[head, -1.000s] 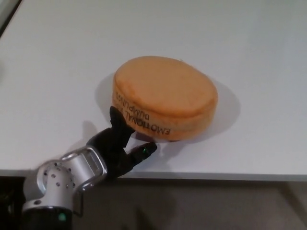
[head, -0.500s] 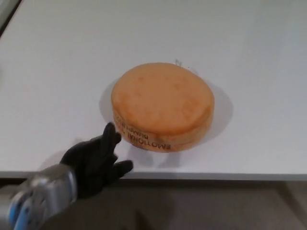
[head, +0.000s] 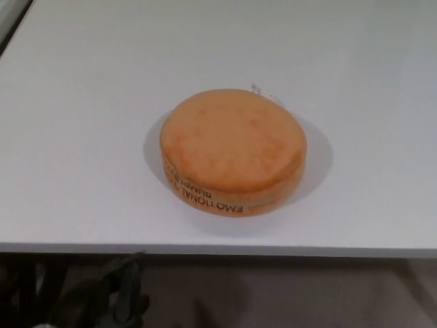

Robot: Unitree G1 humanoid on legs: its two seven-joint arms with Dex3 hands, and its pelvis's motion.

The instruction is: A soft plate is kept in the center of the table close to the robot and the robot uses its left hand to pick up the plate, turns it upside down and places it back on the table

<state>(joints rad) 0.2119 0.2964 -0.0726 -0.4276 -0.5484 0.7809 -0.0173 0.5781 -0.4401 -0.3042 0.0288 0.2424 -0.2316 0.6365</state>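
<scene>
Fingers (head: 126,290) off white table's front edge.

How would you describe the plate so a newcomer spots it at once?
Start from the white table that fills most of the head view. Near its front edge, about midway across, lies the soft plate: a thick, round orange cushion, flat side up. It is the only thing on the table, and dark upside-down lettering runs along its near side.

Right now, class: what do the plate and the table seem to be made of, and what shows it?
Plate: probably foam or plush fabric, matte orange; rounded edges, a side seam, printed lettering, no shine. Table: smooth white surface, perhaps laminate, with a faint sheen; material uncertain.
</scene>
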